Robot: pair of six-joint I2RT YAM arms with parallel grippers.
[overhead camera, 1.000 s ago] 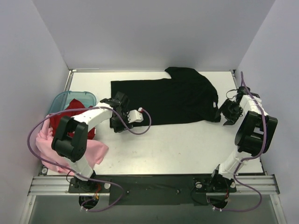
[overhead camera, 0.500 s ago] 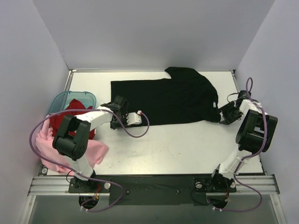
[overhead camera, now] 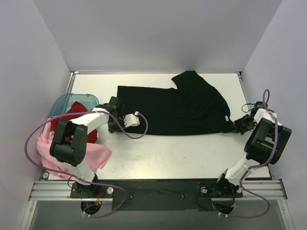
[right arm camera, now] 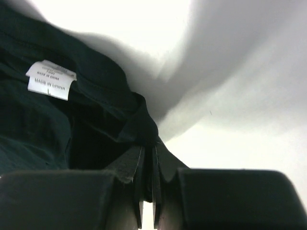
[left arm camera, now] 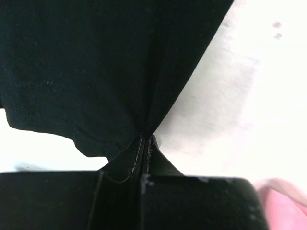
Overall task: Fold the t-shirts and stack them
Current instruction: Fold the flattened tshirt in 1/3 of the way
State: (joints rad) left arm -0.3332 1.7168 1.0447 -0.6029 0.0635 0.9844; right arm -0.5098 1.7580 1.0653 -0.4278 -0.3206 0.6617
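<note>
A black t-shirt point(overhead camera: 177, 109) lies spread across the back of the white table point(overhead camera: 182, 153), stretched between the two arms. My left gripper point(overhead camera: 113, 121) is shut on its near left corner, and the pinched black t-shirt point(left arm camera: 96, 72) fans out from the left gripper point(left arm camera: 145, 139). My right gripper point(overhead camera: 238, 125) is shut on the shirt's right end; the black t-shirt point(right arm camera: 72, 120) bunches at the right gripper point(right arm camera: 149, 143), with a white neck label point(right arm camera: 50, 79) close by. A red t-shirt point(overhead camera: 67, 122) and a pink t-shirt point(overhead camera: 93, 154) lie heaped at the left edge.
A translucent teal tub point(overhead camera: 72, 101) stands at the left wall, partly under the red shirt. Purple cables loop from both arms. Grey walls close the table in at the back and both sides.
Both grippers have shut on the black t-shirt. The right gripper has moved out toward the right wall, pulling the shirt rightward and flatter; the left gripper has shifted slightly left.
</note>
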